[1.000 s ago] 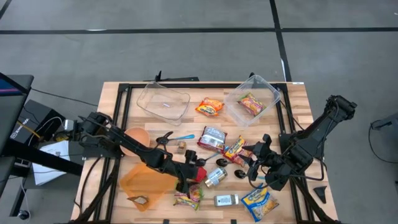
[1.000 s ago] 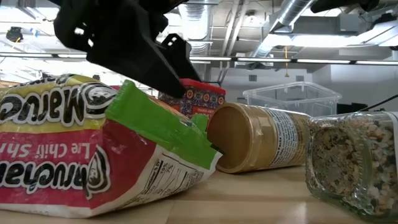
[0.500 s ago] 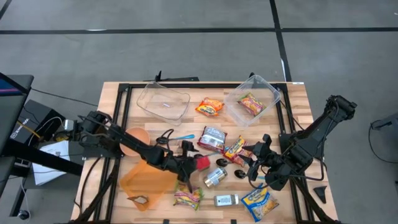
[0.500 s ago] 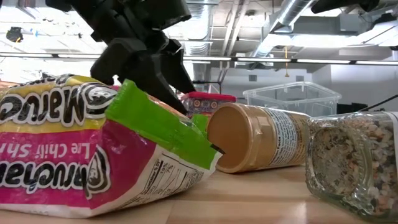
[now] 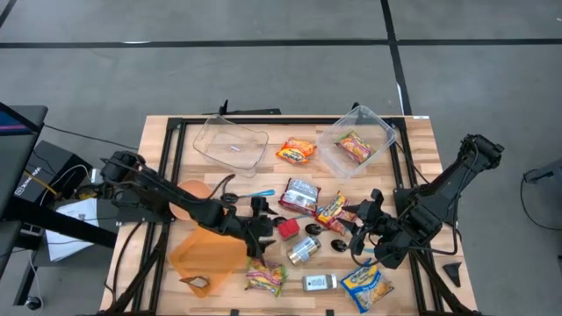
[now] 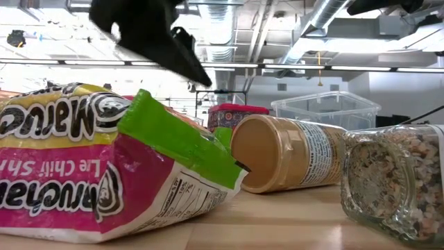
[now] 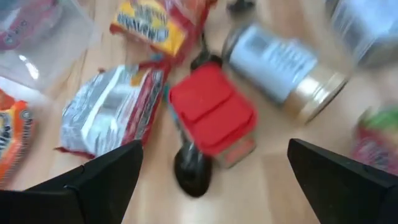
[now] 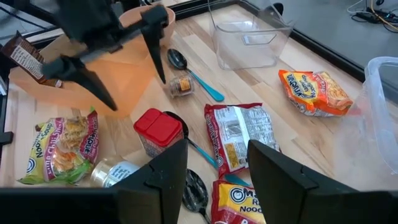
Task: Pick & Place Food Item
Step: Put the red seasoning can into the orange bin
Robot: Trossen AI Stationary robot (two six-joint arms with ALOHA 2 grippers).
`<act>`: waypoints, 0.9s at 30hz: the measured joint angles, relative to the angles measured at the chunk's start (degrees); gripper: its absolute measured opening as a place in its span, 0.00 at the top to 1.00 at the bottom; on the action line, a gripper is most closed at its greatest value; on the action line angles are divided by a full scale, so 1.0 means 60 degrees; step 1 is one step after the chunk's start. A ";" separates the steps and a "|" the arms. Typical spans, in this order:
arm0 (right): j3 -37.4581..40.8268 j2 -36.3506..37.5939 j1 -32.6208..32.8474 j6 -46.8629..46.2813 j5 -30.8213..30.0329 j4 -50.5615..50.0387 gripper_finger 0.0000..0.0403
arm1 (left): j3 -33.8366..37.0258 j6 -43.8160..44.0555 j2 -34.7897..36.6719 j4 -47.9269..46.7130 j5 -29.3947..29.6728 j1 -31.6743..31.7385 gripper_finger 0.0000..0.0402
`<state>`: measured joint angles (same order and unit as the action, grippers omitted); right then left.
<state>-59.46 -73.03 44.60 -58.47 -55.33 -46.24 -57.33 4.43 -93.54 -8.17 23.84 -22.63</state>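
Observation:
A small jar with a red lid [image 5: 287, 228] stands upright on its base on the wooden table [image 5: 413, 132], free of both grippers; it also shows in the low view [image 6: 238, 114]. My left gripper [image 5: 266, 226] hangs open just left of and above the jar [image 7: 211, 115], nothing between its fingers [image 7: 93, 180]. In the right wrist view the left gripper [image 8: 118, 56] hovers beyond the jar [image 8: 158, 130]. My right gripper [image 5: 362, 225] waits open at the right, over a noodle packet [image 5: 331, 211], and holds nothing [image 8: 216, 163].
Two clear tubs stand at the back, one bare [image 5: 231, 142], one holding a noodle packet [image 5: 358, 139]. Noodle and snack packets [image 5: 297, 151] [image 5: 301, 195] [image 5: 265, 277], a lying peanut-butter jar [image 5: 305, 250], spoons [image 5: 255, 193], an orange bowl [image 5: 193, 193] and an orange board [image 5: 206, 254] crowd the middle.
The red-lidded jar has shifted toward the table's far edge alongside my left gripper's fingers and now stands alone. My left gripper has then risen and shifted slightly toward the far edge, clear of the jar.

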 joint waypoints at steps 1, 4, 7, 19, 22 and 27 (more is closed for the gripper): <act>0.0000 0.0000 0.0000 0.0000 0.0000 0.0000 0.59 | -0.0003 0.0235 0.0058 0.0172 -0.0029 0.0000 0.02; 0.0000 0.0000 0.0000 -0.0001 0.0000 0.0004 0.59 | -0.0006 0.0773 -0.0113 0.0783 0.0002 0.0000 0.02; 0.0000 0.0000 0.0000 -0.0001 0.0000 0.0007 0.59 | -0.0010 0.0816 -0.0630 0.1449 0.0044 0.0035 0.02; -0.0004 0.0000 -0.0001 -0.0001 -0.0003 0.0022 0.59 | 0.0001 0.1134 -0.1144 0.1815 0.0105 0.0678 0.02; -0.0002 0.0000 -0.0002 -0.0001 0.0000 0.0022 0.59 | -0.0005 0.1231 -0.1340 0.1896 -0.0224 0.0703 0.02; -0.0005 0.0000 0.0000 -0.0001 -0.0004 0.0043 0.59 | 0.0001 0.1087 -0.1854 0.2298 -0.0632 0.0708 0.02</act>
<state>-59.49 -73.03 44.60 -58.48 -55.35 -45.98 -57.32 10.96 -104.66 5.62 20.05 -18.38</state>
